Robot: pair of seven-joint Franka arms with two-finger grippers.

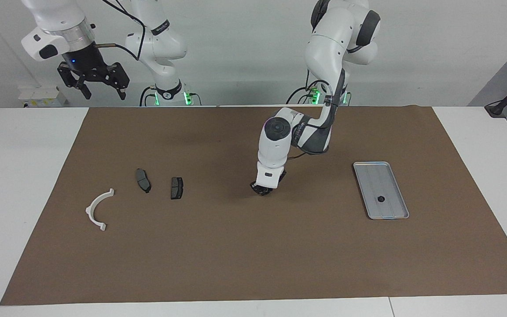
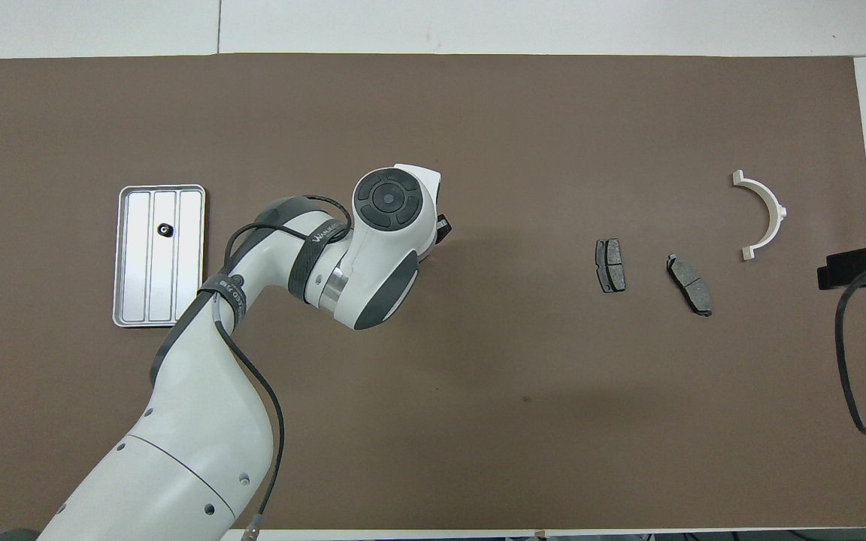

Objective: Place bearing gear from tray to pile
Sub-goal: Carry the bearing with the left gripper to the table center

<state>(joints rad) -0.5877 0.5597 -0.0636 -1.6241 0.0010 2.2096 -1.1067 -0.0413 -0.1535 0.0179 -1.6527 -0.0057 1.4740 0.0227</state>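
A small dark bearing gear lies on the ribbed floor of the silver-grey tray toward the left arm's end of the table. The pile sits toward the right arm's end: two dark brake pads and a white semicircular bracket. My left gripper points down, low over the brown mat between tray and pile; the wrist hides most of it from above. It most likely holds something; what it is does not show. My right gripper waits open, raised high at the right arm's end.
A brown mat covers most of the white table. The left arm's elbow and cable hang over the mat, nearer to the robots than the tray. Bare mat lies between the left gripper and the brake pads.
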